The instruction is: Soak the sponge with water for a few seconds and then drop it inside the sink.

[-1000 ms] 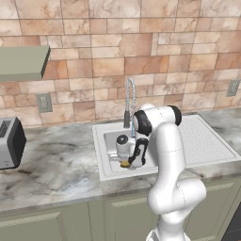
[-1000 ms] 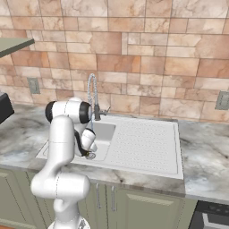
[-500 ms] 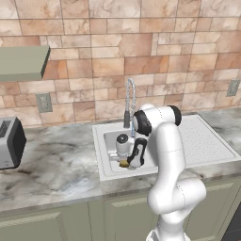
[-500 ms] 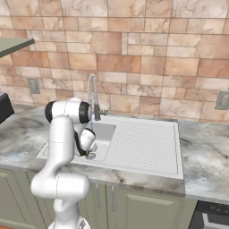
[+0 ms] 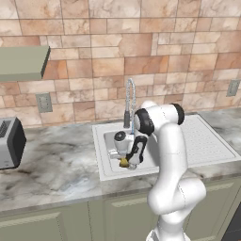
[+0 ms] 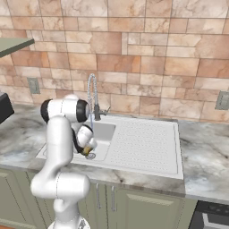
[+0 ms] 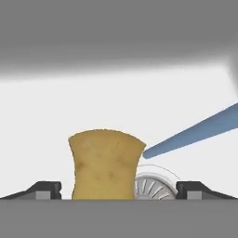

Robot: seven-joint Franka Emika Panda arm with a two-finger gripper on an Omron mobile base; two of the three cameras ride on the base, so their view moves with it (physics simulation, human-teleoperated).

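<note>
- One arm (image 5: 169,155) reached down into the sink (image 5: 104,141), its one gripper (image 7: 118,189) low over the basin floor.
- In the hand view the gripper's two fingertips (image 7: 44,189) stood wide apart, at about 8 and 4 o'clock of the frame, each clear of the sponge; the gripper was open and held nothing.
- One sponge (image 7: 106,163), yellow-ochre, stood between the fingertips, nearer the one at 8 o'clock, with a gap on both sides.
- In the left base view the sponge (image 5: 124,163) showed as a small yellow spot at the gripper's tip, inside the basin, at about 6 o'clock from the tap.
- One round metal drain (image 7: 155,186) lay at about 4 o'clock from the sponge, partly hidden behind it.
- One stream of water (image 7: 195,132), pale blue, crossed the hand view from 3 o'clock down towards the sponge's upper corner; whether it touched the sponge I cannot tell.
- One coiled chrome tap (image 6: 93,96) rose at the basin's back edge.
- One ribbed drainboard (image 6: 143,143) lay at 3 o'clock from the basin.
- One toaster (image 5: 10,142) stood on the counter (image 5: 52,164), well apart from the sink, at 9 o'clock.
- Two wall outlets showed in the left base view, one (image 5: 44,102) at 10 o'clock of the sink and one (image 5: 232,88) at 2 o'clock.
</note>
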